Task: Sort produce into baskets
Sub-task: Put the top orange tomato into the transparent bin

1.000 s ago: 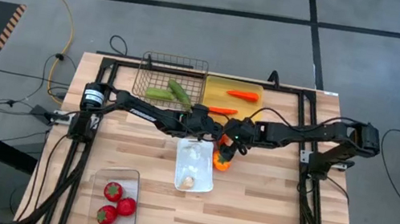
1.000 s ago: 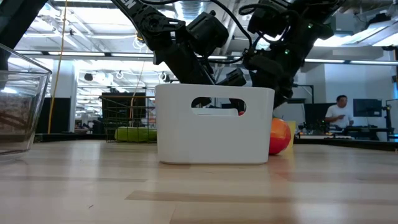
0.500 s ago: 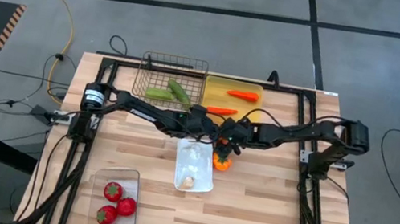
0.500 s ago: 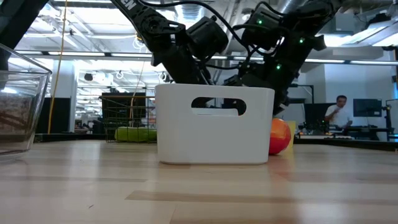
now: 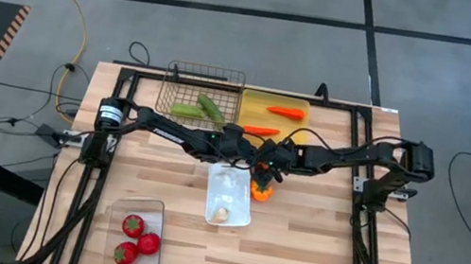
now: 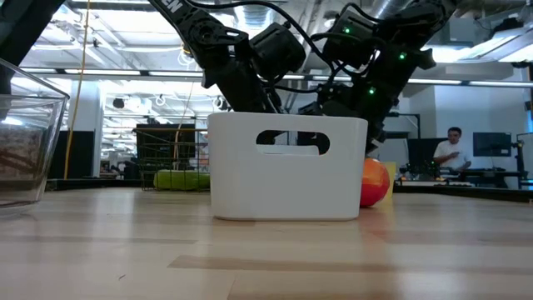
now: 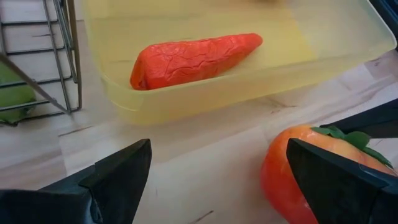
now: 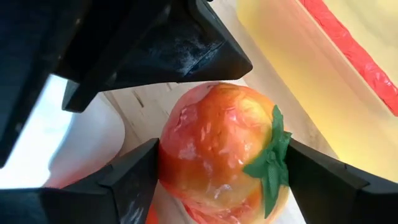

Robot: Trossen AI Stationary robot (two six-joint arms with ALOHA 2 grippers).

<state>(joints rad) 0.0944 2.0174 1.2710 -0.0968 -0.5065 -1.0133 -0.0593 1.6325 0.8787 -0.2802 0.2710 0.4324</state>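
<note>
Two orange-red peppers lie by the right side of the white tray (image 5: 229, 196); one (image 5: 260, 191) shows in the high view. My right gripper (image 5: 269, 168) stands over the other pepper (image 8: 217, 149), fingers on either side. My left gripper (image 7: 227, 186) is open and empty, hovering close beside it at the tray's far end (image 5: 247, 155). Garlic bulbs (image 5: 221, 214) lie in the white tray. Two carrots (image 5: 285, 112) lie in the yellow tray (image 5: 251, 96), cucumbers (image 5: 199, 108) in the wire basket (image 5: 205, 75), and red fruits (image 5: 137, 240) in the clear tub (image 5: 156, 207). My right gripper has the pepper between its two fingers, one finger (image 8: 134, 177) on the pepper's bare side (image 8: 166, 146), the other (image 8: 323, 177) by its green stem (image 8: 277, 152). The fingers slant down from the table's right side. I cannot tell whether the pepper is lifted off the table.
Both arms meet over the table's middle, their grippers a finger's width apart. The white tray's wall (image 6: 287, 179) hides most of both grippers in the low view; one pepper (image 6: 375, 183) stands on the table beside it. A person (image 6: 452, 154) sits far behind the table.
My right gripper has gone a little toward the table's left edge and down over the pepper, then kept still for the last half second. The peppers have stayed where they were.
</note>
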